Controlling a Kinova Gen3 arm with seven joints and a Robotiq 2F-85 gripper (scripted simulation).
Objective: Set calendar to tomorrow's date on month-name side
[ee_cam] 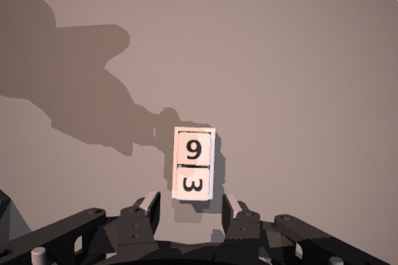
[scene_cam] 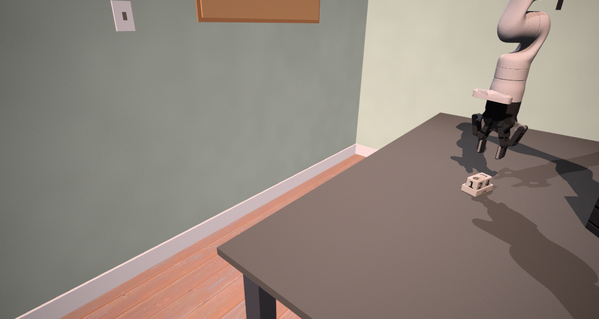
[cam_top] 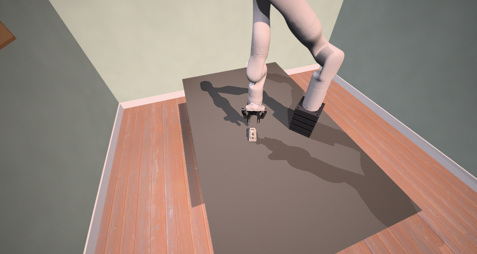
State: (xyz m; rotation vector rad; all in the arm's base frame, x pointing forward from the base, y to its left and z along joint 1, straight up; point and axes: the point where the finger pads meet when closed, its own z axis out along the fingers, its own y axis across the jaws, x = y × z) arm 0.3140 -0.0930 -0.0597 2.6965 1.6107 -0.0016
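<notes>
The small cream calendar tray (cam_top: 252, 135) stands flat on the brown table with two digit cubes side by side in it. In the exterior view the tray (scene_cam: 477, 184) shows 1 and 2 on its side faces. In the wrist view the cubes' top faces read 9 (ee_cam: 194, 149) and 3 (ee_cam: 192, 185). My gripper (cam_top: 254, 119) hangs in the air above and behind the tray, apart from it. Its fingers are half open and hold nothing. It also shows in the exterior view (scene_cam: 491, 149).
The arm's black base block (cam_top: 306, 117) stands on the table to the right of the tray. The table's left edge (cam_top: 191, 145) drops to a wooden floor. A wall stands behind the table.
</notes>
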